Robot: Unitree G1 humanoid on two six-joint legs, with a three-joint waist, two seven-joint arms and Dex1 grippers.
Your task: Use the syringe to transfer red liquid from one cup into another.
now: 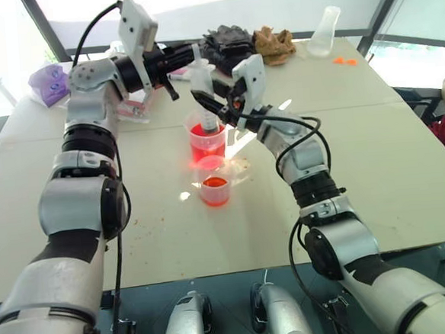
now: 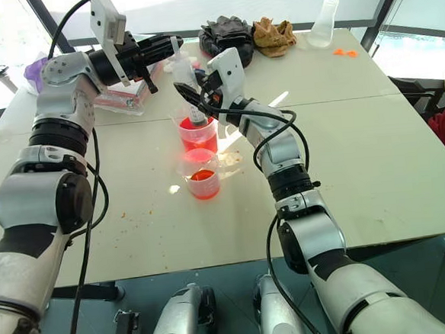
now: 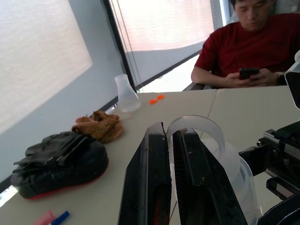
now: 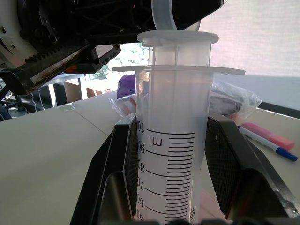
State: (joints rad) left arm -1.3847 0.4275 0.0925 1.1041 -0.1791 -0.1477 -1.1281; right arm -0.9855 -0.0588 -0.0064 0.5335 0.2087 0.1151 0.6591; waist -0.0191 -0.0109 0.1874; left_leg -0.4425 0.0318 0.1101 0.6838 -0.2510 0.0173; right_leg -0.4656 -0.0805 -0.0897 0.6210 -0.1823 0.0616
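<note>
The syringe (image 1: 201, 78) stands upright with its lower end down in the taller cup (image 1: 208, 143), which holds red liquid (image 2: 198, 133). My right gripper (image 4: 172, 136) is shut on the syringe's marked barrel (image 4: 171, 159). At the top, my left gripper (image 3: 169, 140) is shut on the clear ring of the white plunger (image 3: 194, 123). Just in front of the taller cup stands the shorter cup (image 1: 214, 184), also with red liquid in it.
At the table's far edge lie a clear conical flask (image 1: 324, 31), a black bundle (image 1: 228, 44) and a brown rag (image 1: 275, 45). A purple bag (image 1: 49, 83) sits far left. A person in a red shirt (image 3: 253, 47) sits at the table's right.
</note>
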